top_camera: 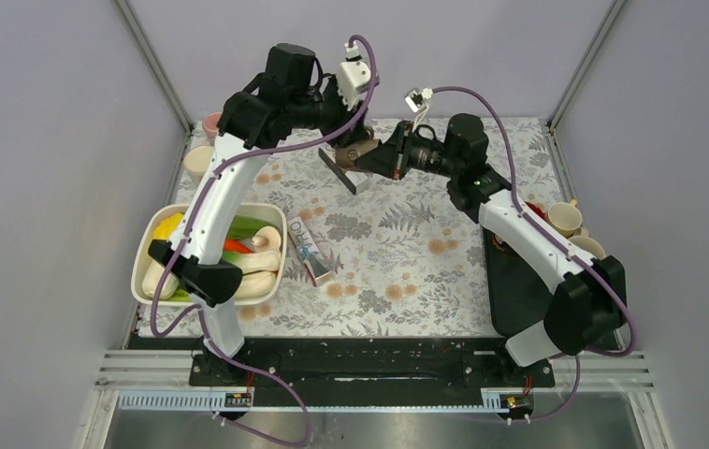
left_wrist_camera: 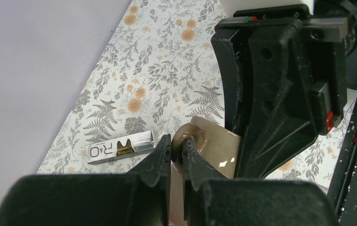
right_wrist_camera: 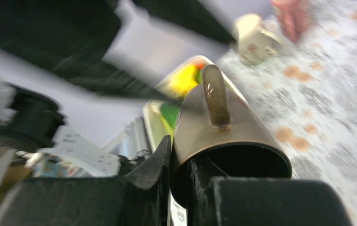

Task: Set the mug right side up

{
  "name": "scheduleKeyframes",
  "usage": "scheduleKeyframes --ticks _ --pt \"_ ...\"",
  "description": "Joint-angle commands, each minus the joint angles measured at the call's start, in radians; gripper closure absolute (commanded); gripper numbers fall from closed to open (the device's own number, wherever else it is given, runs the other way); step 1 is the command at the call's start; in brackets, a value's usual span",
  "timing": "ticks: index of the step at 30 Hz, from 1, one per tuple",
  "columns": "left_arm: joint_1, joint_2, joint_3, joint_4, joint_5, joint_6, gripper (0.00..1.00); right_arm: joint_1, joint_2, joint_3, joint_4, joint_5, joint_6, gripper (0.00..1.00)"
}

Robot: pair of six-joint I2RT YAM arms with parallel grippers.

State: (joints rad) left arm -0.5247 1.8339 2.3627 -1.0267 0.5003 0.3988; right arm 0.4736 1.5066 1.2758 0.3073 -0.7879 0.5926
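While mug lies sideways, mouth toward 3 o'clock, right gripper clamps wall; left gripper at handle, grip unclear.

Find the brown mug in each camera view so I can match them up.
Top external: brown mug at top centre, where the two arms meet.
Left wrist: brown mug at lower centre.
Right wrist: brown mug in the centre foreground, handle on top.
Shared landmark: floral tablecloth.
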Motion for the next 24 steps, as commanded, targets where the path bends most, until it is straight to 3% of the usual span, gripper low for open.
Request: scheduleKeyframes --ticks 1,5,12,17,24 --pt "0.037 -0.057 -0.054 0.012 -0.046 -0.044 0.02 0.002 -0.111 0.045 -0.574 0.338 -0.353 1.00" --pt "0.145 -0.109 -0.213 0.026 -0.050 -0.055 0.01 0.002 -0.179 0.043 -1.027 0.623 -0.568 1.00" --pt "0.224 -0.185 -0.528 0.148 -0.178 -0.028 0.01 0.002 -0.206 -0.066 -1.399 0.927 -0.837 1.00" --pt "0.233 -0.210 -0.694 0.257 -0.282 0.021 0.01 -0.018 -0.225 -0.181 -1.439 1.028 -0.912 1.00" --pt "0.259 -0.195 -0.674 0.255 -0.310 0.073 0.01 -0.203 -0.226 -0.298 -1.348 1.010 -0.922 1.00"
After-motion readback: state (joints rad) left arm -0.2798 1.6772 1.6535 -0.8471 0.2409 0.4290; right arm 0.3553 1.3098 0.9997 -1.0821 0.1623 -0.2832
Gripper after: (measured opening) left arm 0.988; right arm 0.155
